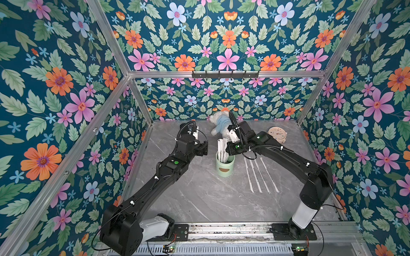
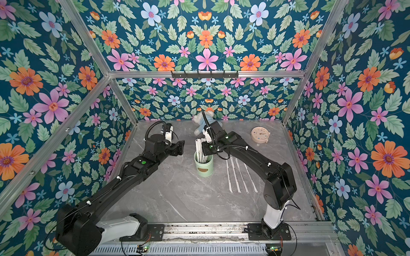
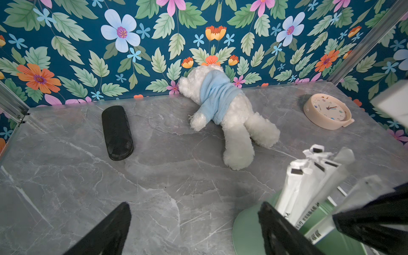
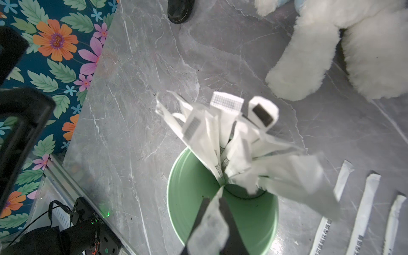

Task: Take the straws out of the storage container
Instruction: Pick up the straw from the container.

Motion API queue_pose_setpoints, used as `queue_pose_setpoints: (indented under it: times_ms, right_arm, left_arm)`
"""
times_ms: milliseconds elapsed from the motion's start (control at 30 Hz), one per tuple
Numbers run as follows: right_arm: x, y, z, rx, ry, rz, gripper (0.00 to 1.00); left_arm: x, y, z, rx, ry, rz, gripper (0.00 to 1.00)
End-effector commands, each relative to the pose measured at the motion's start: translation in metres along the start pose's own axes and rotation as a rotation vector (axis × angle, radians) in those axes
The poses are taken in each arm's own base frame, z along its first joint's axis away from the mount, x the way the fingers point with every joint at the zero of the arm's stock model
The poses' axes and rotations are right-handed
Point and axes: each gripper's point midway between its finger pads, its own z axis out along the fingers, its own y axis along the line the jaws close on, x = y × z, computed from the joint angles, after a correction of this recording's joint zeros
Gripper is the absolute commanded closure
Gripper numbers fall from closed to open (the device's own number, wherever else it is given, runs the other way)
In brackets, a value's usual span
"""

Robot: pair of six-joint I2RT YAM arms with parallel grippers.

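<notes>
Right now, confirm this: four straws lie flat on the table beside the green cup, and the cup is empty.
The green cup is not empty: it holds a bunch of straws, plain in the right wrist view. Four straws do lie flat beside it.

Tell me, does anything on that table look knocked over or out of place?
The plush toy lies face down at the back, and the pinkish clock lies flat, face up. Four straws lie loose beside the green cup, though in a neat row. The cup stands upright; nothing is spilled.
</notes>
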Motion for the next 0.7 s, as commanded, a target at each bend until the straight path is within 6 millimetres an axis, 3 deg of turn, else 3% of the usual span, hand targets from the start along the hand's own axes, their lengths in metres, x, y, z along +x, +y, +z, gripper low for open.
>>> queue_pose_setpoints:
  times_ms: [0, 667]
  right_arm:
    - [0.001, -0.001, -0.008, 0.016, -0.003, -0.014, 0.89]
    - [-0.019, 0.011, -0.034, 0.008, -0.054, -0.08, 0.9]
  left_arm:
    - [-0.002, 0.001, -0.001, -0.004, -0.007, 0.006, 0.08]
    - [-0.002, 0.001, -0.001, -0.006, -0.008, 0.007, 0.08]
